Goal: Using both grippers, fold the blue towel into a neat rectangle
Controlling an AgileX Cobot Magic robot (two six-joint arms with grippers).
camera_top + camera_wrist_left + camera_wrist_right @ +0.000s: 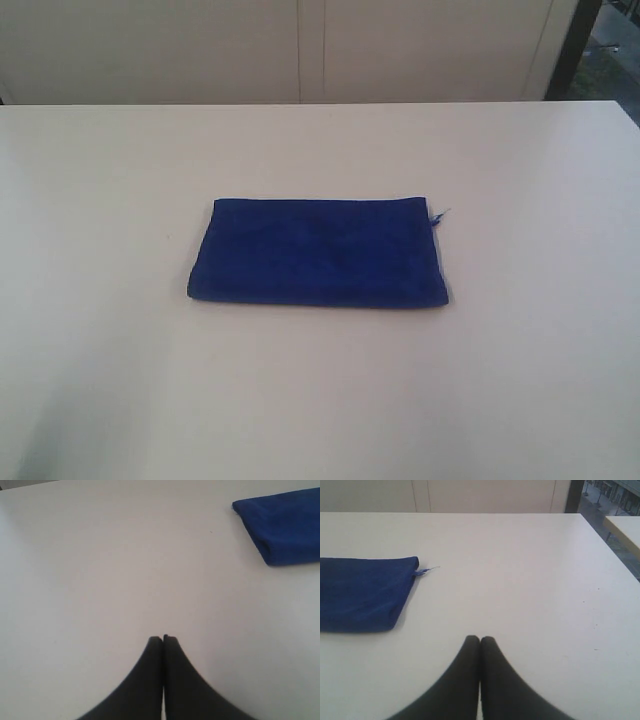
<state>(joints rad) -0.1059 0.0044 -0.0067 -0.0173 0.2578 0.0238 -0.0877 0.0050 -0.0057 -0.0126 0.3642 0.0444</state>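
The blue towel (318, 252) lies flat in the middle of the white table (520, 180), folded into a rectangle, with a loose thread (438, 216) at its far right corner. Neither arm shows in the exterior view. In the left wrist view my left gripper (163, 639) is shut and empty over bare table, well away from the blue towel (287, 525). In the right wrist view my right gripper (480, 639) is shut too, holding nothing, apart from the blue towel (362, 592) and its thread (424, 571).
Pale cabinet doors (300, 45) stand behind the table's far edge. A dark post (578, 45) rises at the back right. Another table corner (624, 527) shows beyond the right edge in the right wrist view.
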